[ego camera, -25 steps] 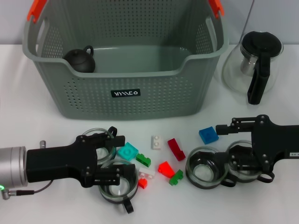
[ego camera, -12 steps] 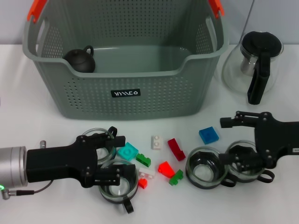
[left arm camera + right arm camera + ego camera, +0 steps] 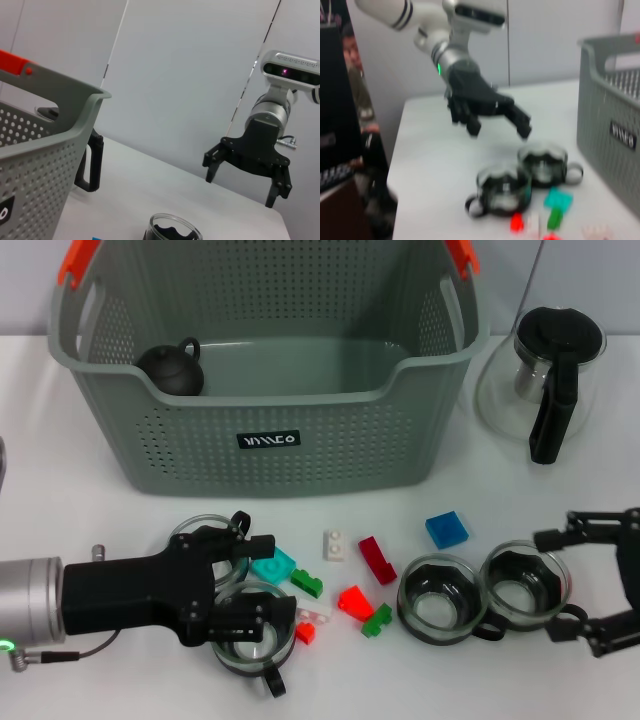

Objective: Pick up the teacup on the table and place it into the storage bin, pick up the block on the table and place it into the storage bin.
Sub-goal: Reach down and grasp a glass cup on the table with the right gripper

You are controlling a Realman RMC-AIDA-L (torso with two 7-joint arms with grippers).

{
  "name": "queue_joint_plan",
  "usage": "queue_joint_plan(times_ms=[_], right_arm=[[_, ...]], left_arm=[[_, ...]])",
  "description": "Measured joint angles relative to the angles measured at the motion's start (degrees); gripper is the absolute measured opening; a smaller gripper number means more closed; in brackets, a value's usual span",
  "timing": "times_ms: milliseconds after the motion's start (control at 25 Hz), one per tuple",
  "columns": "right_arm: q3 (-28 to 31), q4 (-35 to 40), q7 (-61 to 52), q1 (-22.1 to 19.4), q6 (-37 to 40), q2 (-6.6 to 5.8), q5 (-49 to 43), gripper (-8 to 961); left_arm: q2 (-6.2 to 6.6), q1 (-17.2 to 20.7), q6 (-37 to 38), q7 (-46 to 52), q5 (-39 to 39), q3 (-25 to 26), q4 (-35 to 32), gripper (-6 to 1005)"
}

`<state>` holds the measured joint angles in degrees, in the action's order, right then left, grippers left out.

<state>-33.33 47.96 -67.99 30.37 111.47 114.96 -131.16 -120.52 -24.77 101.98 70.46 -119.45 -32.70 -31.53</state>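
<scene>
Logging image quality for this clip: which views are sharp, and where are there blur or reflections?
Head view: sharp, evenly lit, soft shadows under the storage bin. Left wrist view: crisp on the right end effector. Right wrist view: blurred throughout, smearing the left end effector and teacups.

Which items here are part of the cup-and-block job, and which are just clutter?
Job items:
- storage bin
- four glass teacups, e.g. nearest teacup
- loose blocks, e.g. blue block, red block
- left gripper, jaws open above the left cups
- right gripper, jaws open beside the far-right teacup

Lying about:
- glass pot
- dark teapot inside the bin
</scene>
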Motion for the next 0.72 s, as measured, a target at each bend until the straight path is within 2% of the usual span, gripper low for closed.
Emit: queue_joint_plan(times_ms=[280,520,600,720], right_arm=[[-0.07,5.77,-7.29,0.98,0.58,0.53,-8.96,944],[-1.61,6.94,-8.78,2.98,-1.45,1.44,-14.34,944],[-3.03,6.95,-9.58,3.87,-2.85,2.02,-15.81,943],[-6.30,6.97,-11.01,5.07,-6.48,3.50,-18.05,943]], left_arm=[[-0.38,-0.17,-0.80,0.02,0.51,0.33,0.00,867],[-0.79,-0.68,-2.06,-0.18,0.33,0.07,0.03,867],[-0.95,-0.75,-2.52,-0.25,0.15,-0.05,0.04,867],[-1.04,-0.81,-3.07,-0.27,0.05,-0.15,0.06,867]])
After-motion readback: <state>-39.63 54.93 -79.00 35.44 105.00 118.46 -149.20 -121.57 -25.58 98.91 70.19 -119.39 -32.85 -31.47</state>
